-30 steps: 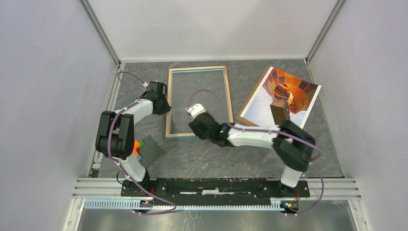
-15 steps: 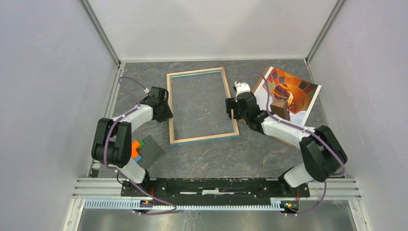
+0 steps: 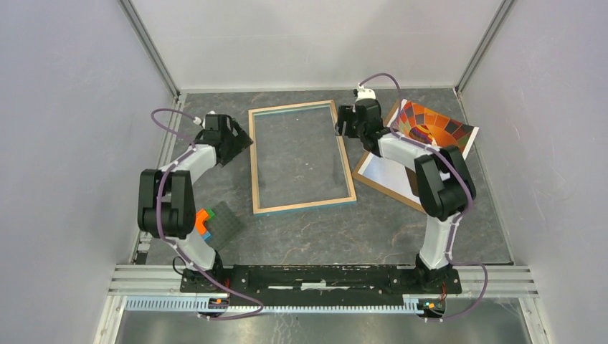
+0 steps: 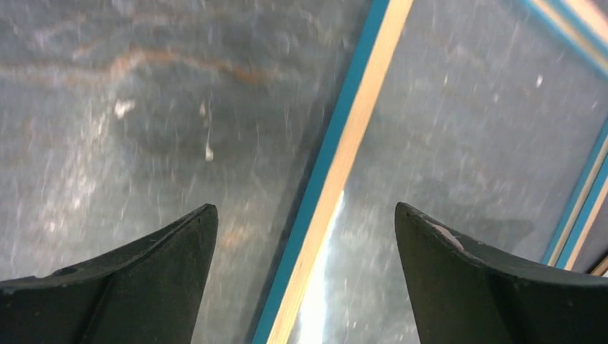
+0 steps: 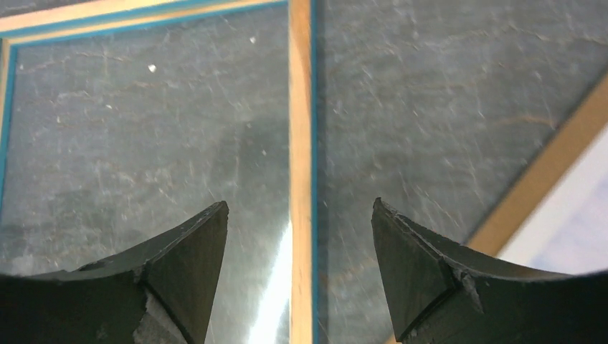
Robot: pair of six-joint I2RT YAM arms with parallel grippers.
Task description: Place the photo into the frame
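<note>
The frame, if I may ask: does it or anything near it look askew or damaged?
The frame lies slightly skewed, its near end angled rightward. The photo beside it sits at a stronger tilt. No damage shows.

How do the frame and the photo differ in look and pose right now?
The frame is a thin wooden outline with the table visible through its middle; the photo is a solid colourful print. The frame sits mid-table, only slightly skewed; the photo lies at the right, turned far more, partly under the right arm. Both are rectangles lying flat.
</note>
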